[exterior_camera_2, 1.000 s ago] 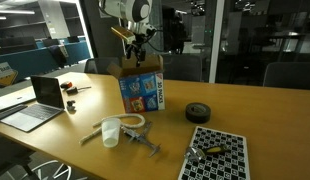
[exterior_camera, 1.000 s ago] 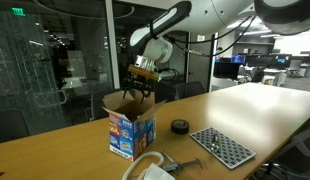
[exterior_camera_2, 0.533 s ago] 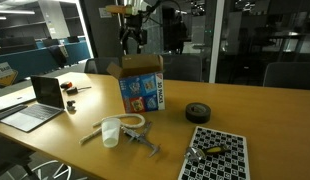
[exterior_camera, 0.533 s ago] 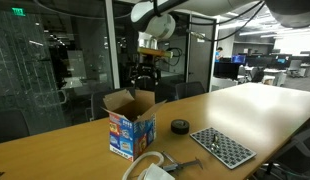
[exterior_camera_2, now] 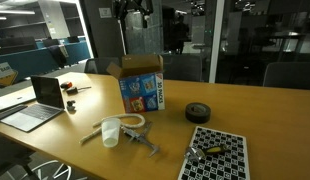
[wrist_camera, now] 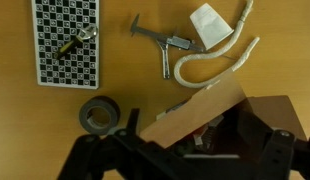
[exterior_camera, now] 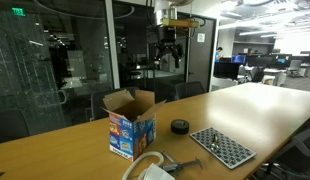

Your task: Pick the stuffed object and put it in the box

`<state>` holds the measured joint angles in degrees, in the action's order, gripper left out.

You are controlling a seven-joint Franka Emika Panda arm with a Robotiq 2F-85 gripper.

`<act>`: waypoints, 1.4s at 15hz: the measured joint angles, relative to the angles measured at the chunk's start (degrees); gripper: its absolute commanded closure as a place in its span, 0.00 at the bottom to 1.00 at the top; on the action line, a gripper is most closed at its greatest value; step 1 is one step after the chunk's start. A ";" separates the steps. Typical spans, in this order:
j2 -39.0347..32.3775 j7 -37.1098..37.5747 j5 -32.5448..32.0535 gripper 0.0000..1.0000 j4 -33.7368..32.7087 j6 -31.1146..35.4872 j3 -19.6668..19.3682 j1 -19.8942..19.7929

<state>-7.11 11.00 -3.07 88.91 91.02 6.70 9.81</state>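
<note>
The box (exterior_camera: pixel 130 127) stands on the wooden table with its flaps up; it shows in both exterior views (exterior_camera_2: pixel 142 90). In the wrist view I look down into the box (wrist_camera: pixel 210 100). The stuffed object (wrist_camera: pixel 201 134) lies inside it, dark with a red-orange patch. It is hidden in both exterior views. My gripper (exterior_camera: pixel 170 57) hangs high above the box, open and empty. It is at the top edge of an exterior view (exterior_camera_2: pixel 132 10) and shows as dark shapes at the bottom of the wrist view (wrist_camera: pixel 190 166).
A black tape roll (exterior_camera: pixel 180 126) (exterior_camera_2: pixel 198 112) (wrist_camera: pixel 98 115) and a black-and-white checkered board (exterior_camera: pixel 222 146) (exterior_camera_2: pixel 217 155) (wrist_camera: pixel 65 40) lie beside the box. A white cup with tubing (exterior_camera_2: pixel 112 132) (wrist_camera: pixel 207 22), a metal tool (wrist_camera: pixel 160 42) and a laptop (exterior_camera_2: pixel 35 100) are nearby.
My gripper has risen from the box opening to high above it, and now shows nothing in it. The stuffed object now lies in the box.
</note>
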 measured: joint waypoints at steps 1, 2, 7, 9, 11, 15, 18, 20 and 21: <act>2.85 -0.18 -0.31 0.00 2.91 0.04 -0.16 -0.38; 5.56 -0.22 -0.48 0.00 5.90 0.14 -0.28 -0.72; 17.24 -0.29 -0.37 0.00 21.85 0.69 -0.34 -1.75; 21.62 -0.18 0.28 0.00 28.62 1.24 -0.30 -1.76; 26.55 -0.14 2.24 0.00 35.36 2.71 -0.32 -1.76; 37.86 -1.55 7.64 0.00 46.55 6.57 -0.59 -1.76; 44.13 -3.67 8.45 0.00 50.96 7.34 -0.93 -1.76; 46.11 -4.07 8.45 0.00 52.29 7.34 -1.07 -1.76; 46.49 -4.14 8.45 0.00 52.60 7.34 -1.08 -1.76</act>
<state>39.38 6.86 5.39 141.50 98.36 5.62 8.05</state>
